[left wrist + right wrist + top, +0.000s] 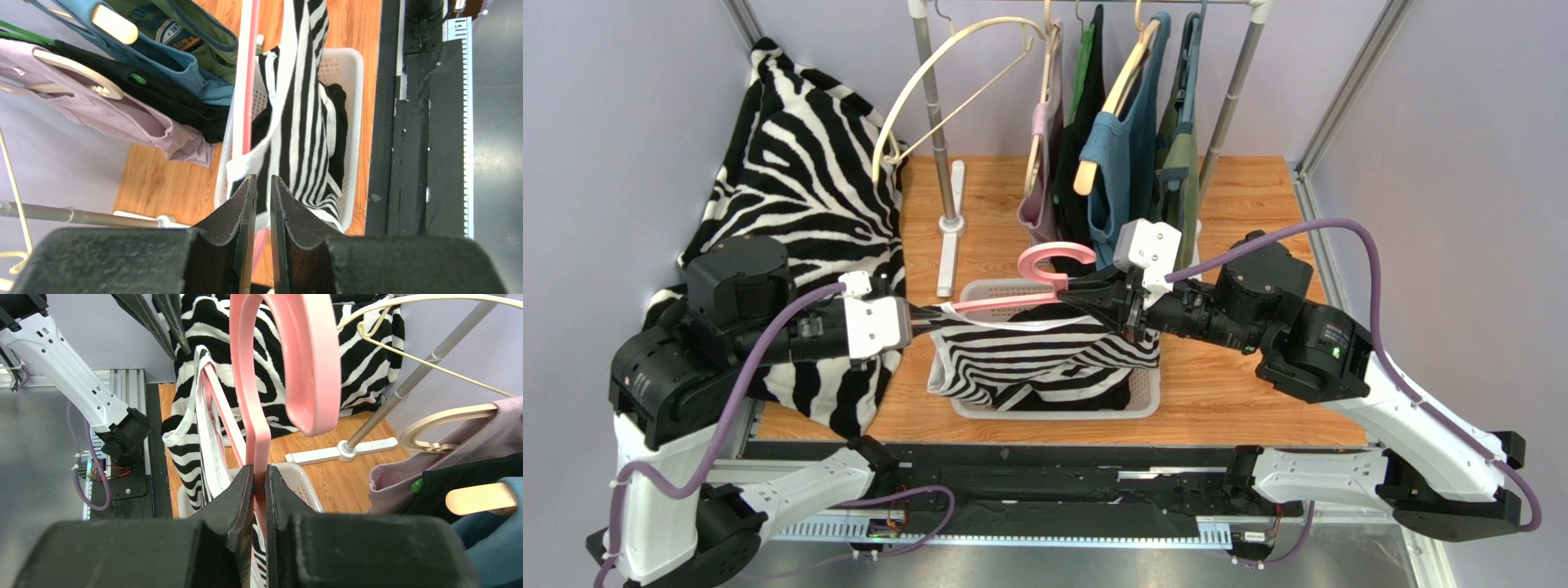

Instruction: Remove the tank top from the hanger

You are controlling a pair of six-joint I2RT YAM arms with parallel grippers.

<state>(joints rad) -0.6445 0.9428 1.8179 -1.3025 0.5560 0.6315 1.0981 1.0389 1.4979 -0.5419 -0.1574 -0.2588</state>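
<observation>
A black-and-white striped tank top point(1051, 355) hangs from a pink hanger point(1057, 257) over a white basket point(1063, 408), its lower part lying in the basket. My right gripper point(1109, 298) is shut on the hanger's neck point(258, 459), just below the hook point(307, 361). My left gripper point(918, 321) is at the hanger's left end, by the top's white-edged strap point(245, 168). Its jaws point(263, 179) stand a narrow slit apart. The strap's edge meets the left fingertip, and I cannot tell whether cloth is pinched between them.
A clothes rack point(1234, 86) at the back holds lilac, black, blue and green garments point(1112, 147) on wooden and coloured hangers, plus an empty cream hanger point(940, 86). The rack's pole foot point(951, 224) stands behind the basket. A large zebra-print cloth point(793, 172) is heaped at the left.
</observation>
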